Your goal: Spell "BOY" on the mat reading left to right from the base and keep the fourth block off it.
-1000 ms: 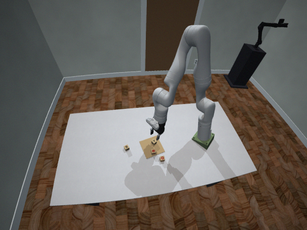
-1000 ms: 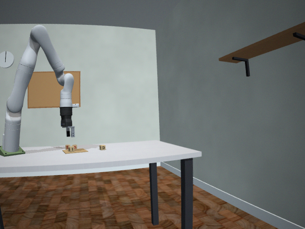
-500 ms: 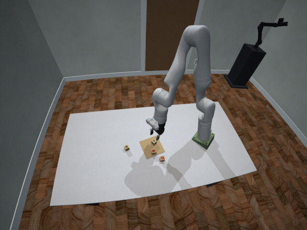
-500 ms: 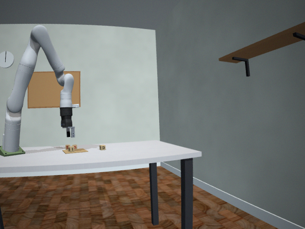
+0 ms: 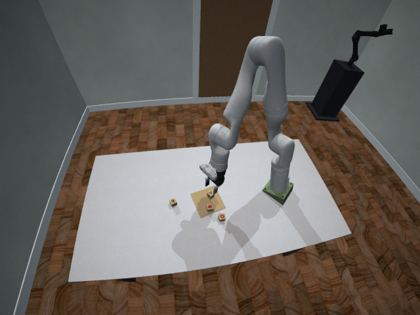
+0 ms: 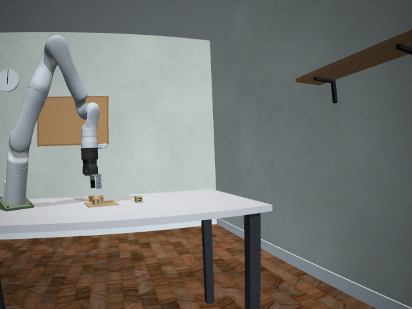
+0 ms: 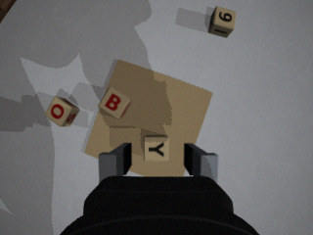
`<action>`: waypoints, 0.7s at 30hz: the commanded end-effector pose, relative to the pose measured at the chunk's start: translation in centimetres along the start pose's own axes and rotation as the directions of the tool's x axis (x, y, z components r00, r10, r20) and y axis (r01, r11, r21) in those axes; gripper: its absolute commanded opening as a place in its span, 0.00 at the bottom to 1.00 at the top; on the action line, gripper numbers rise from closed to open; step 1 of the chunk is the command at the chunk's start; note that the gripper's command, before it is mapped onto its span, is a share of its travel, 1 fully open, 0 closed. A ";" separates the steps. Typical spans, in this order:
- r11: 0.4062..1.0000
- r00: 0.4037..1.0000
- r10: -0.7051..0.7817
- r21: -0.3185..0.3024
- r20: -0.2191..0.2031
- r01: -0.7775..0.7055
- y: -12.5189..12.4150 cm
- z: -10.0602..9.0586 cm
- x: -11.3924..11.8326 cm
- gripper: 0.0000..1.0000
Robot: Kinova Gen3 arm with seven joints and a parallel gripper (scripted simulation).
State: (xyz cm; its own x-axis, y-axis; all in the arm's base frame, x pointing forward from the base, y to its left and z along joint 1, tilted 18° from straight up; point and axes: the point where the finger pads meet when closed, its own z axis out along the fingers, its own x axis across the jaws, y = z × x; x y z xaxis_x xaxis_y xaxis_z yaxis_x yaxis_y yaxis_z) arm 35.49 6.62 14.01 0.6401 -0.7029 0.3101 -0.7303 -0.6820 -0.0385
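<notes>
The claw (image 7: pixel 156 159) is hanging above the table (image 5: pixel 135 237) with its fingers spread wide apart, gripping nothing. In the wrist view the Y block (image 7: pixel 156 149) is sitting directly below, between the two fingers, on the tan mat (image 7: pixel 186 108) near its 6 o'clock edge. The B block (image 7: pixel 113 102) is lying at about 10 o'clock from the Y block, also on the mat, by its edge. The O block (image 7: pixel 61 113) is resting further out at 9 o'clock, off the mat on the white table. The fourth block (image 7: pixel 223 22), marked 9, is sitting well apart at 1 o'clock, off the mat.
</notes>
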 end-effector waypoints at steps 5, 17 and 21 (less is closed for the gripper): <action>1.000 1.000 -0.001 -0.006 0.001 0.001 0.1 1.1 -0.1 1.00; 1.000 1.000 -0.001 -0.006 0.001 0.001 0.2 2.6 -0.1 1.00; 1.000 1.000 -0.001 -0.006 0.001 0.001 0.2 3.0 -0.2 1.00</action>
State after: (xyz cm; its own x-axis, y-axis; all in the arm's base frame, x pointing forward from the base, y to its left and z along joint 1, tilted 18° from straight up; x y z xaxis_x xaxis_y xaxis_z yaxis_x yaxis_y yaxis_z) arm 36.11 6.09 11.39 0.6396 -0.7033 0.3103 -0.7306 -0.6816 -0.0391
